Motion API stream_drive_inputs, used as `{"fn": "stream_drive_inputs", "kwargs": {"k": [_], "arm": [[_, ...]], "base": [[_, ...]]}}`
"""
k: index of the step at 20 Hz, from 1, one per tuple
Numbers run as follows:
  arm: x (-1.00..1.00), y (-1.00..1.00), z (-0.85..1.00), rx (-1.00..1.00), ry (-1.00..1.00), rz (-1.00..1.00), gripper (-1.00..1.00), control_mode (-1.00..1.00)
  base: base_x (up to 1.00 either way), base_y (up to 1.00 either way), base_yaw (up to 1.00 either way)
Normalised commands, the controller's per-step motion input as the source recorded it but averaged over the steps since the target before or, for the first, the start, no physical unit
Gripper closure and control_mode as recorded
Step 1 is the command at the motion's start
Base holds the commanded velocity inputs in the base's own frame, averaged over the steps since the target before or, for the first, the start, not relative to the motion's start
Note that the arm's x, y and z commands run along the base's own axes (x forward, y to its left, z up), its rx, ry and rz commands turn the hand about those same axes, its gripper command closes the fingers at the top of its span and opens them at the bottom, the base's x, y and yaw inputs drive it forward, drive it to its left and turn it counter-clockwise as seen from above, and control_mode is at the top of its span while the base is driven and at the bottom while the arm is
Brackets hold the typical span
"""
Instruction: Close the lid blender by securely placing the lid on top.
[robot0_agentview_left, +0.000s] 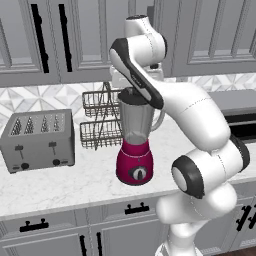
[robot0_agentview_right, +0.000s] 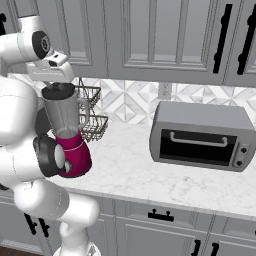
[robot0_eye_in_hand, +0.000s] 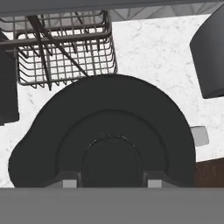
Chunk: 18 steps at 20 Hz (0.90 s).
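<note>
No legible text or labels anywhere.

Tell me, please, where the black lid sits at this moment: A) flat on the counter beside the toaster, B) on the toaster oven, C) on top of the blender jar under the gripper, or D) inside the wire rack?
C: the lid caps the mouth of the blender jar, directly beneath the gripper, as the right base view shows.

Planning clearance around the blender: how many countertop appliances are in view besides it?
2. The silver toaster sits left of the blender on the counter; the toaster oven sits to its right. Others may be hidden behind the arm.
</note>
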Motion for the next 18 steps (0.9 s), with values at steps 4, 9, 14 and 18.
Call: {"fn": "stream_drive_inputs", "kwargs": {"k": [4,9,14,18], "arm": [[-0.33,0.00,0.00,0.00,-0.12,0.00,-1.00,-1.00],[-0.16,0.00,0.00,0.00,-0.11,0.00,-1.00,-1.00],[-0.07,0.00,0.00,0.00,-0.04,0.00,-1.00,-1.00],[-0.81,-0.45,-0.02,0.07,-0.30,0.00,-1.00,-1.00]], "base": [[0.00,0.00,0.00],[0.00,0.00,0.00],[0.00,0.00,0.00],[0.00,0.00,0.00]]}}
